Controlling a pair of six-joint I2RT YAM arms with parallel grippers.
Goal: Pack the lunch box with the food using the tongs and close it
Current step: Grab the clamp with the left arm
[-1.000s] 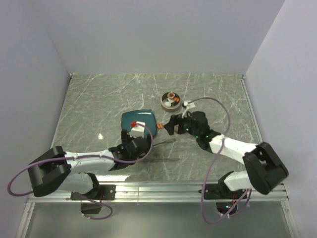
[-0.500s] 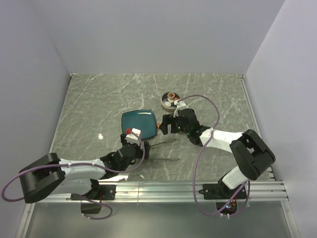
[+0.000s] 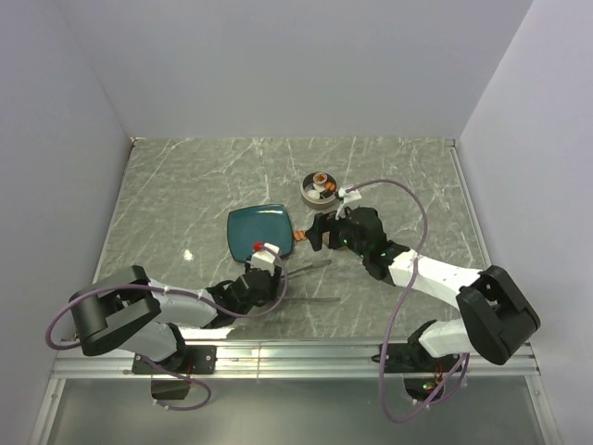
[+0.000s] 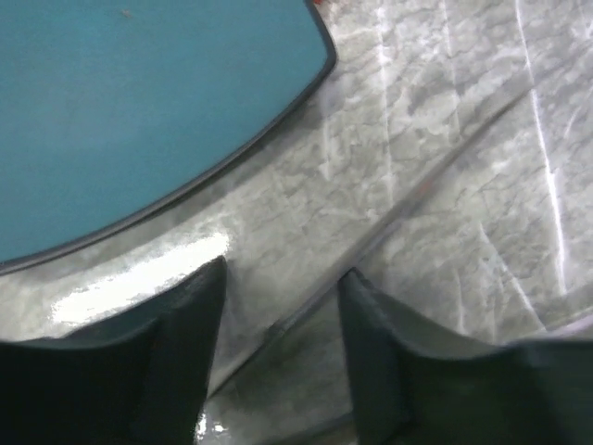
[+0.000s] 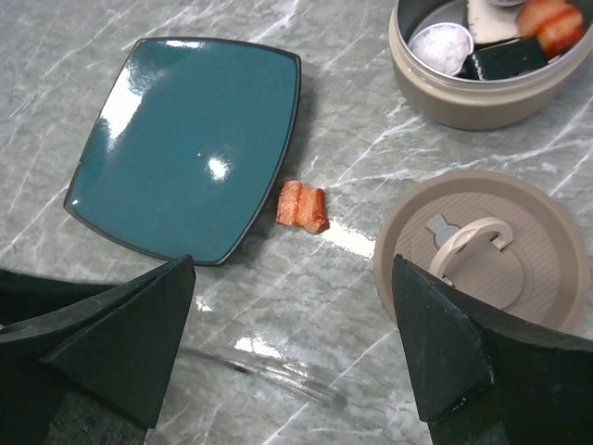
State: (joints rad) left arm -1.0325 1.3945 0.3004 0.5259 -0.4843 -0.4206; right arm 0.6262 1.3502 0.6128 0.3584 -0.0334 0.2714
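My left gripper [image 4: 283, 278] is down low by the near edge of the table [image 3: 185, 185]. Its fingers are partly apart, and one thin arm of the tongs [image 3: 310, 265] runs along the surface through the gap between them. I have no hold on it, because neither finger touches the metal as far as I can see. I stand astride it this way because the tongs lie flat and slim, so I judge they are best lifted by bracketing them from above and pinching. Seen from overhead, they rest on the near-edge side of the teal plate [image 3: 259, 232], with their two arms reaching toward the right edge.

My right gripper [image 5: 292, 264] hangs wide open over the middle of the table with nothing in it. Below it, one orange-red piece [image 5: 302, 206] of food lies on the bare table between the plate and the lid [image 5: 482, 250], just beside the plate's edge. The lid lies knob up just beside the lunch box [image 5: 454, 107], left off so the tin can be filled. The lunch box stands toward the far edge, right of the middle, and holds a white round [image 5: 441, 46], a dark block and a red bit. I judge that the loose piece is what is left to pack, and that the step in hand is getting the tongs up. The risk is that the thin arm slides on the glossy stone as I pinch.
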